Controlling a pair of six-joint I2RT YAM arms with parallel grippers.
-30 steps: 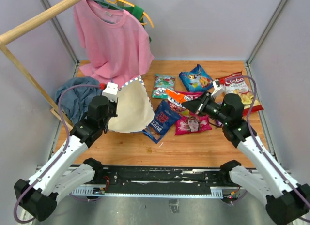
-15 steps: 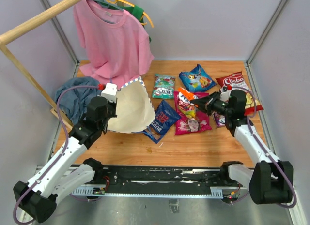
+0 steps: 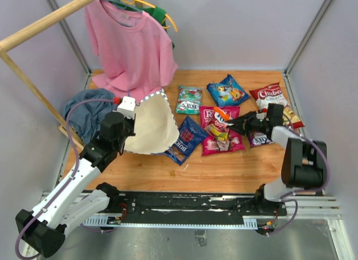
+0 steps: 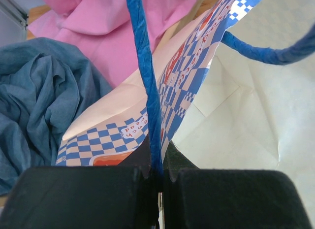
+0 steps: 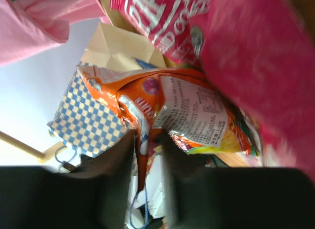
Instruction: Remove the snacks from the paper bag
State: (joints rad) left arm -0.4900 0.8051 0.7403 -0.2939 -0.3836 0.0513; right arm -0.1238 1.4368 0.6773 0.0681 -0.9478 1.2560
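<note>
Right arm has folded back toward the right edge. The orange packet (image 3: 219, 119) went with it and now sits over the pink-red packets (image 3: 222, 142), clear of the paper bag (image 3: 148, 126). Right claw (image 3: 235, 124) opening on that packet's edge. Left claw (image 4: 158, 176) clamped on the bag's blue cord handle (image 4: 147, 91). Teal packet (image 3: 188, 99), blue bag (image 3: 226, 90) and Chiba chips (image 3: 272, 97) lie on the tabletop (image 3: 224, 170), right of the bag.
</note>
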